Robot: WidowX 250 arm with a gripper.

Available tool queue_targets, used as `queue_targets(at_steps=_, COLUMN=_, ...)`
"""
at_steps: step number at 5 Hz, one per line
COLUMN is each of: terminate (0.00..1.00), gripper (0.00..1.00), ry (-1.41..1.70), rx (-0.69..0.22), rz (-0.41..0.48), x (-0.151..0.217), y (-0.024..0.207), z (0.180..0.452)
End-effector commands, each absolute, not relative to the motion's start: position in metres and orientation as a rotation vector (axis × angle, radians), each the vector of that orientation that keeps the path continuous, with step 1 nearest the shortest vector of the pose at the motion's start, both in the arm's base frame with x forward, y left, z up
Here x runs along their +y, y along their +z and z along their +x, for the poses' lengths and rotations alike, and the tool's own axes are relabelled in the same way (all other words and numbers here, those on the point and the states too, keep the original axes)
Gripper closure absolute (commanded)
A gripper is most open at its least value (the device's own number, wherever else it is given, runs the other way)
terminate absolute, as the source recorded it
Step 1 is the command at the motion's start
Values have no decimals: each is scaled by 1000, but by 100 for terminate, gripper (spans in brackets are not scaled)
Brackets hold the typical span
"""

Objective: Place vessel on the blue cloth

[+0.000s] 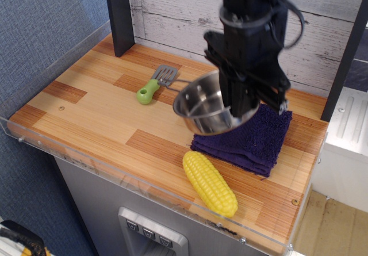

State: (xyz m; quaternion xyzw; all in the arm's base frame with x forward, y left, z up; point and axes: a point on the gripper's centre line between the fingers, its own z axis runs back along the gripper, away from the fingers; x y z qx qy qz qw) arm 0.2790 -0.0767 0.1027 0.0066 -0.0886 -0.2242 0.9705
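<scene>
The vessel (204,103) is a small shiny steel pan with a thin wire handle pointing left. My gripper (240,103) is shut on its right rim and holds it tilted in the air, above the left edge of the blue cloth (253,136). The cloth is a dark navy-purple folded towel lying flat on the right part of the wooden table (98,109). The pan and the black arm hide the cloth's upper left part.
A green-handled grey spatula (154,83) lies at the back middle of the table. A yellow toy corn cob (209,182) lies near the front edge, just below the cloth. A clear rim (115,172) runs along the front. A dark post (119,15) stands at the back left.
</scene>
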Motion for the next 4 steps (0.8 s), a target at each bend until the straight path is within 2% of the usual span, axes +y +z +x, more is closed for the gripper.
queue_targets(at_steps=1, terminate=0, gripper=100, ry=-467, rx=-105, rz=40, x=-76, y=55, z=288)
queue_targets(at_steps=2, terminate=0, gripper=100, ry=-462, rx=-113, rz=57, x=-72, y=47, z=296)
queue_targets(at_steps=3, terminate=0, gripper=100, ry=-461, rx=-166, rz=72, x=-69, y=63, z=308)
queue_targets(at_steps=4, terminate=0, gripper=100, ry=-469, rx=-227, rz=55, x=-70, y=90, z=314)
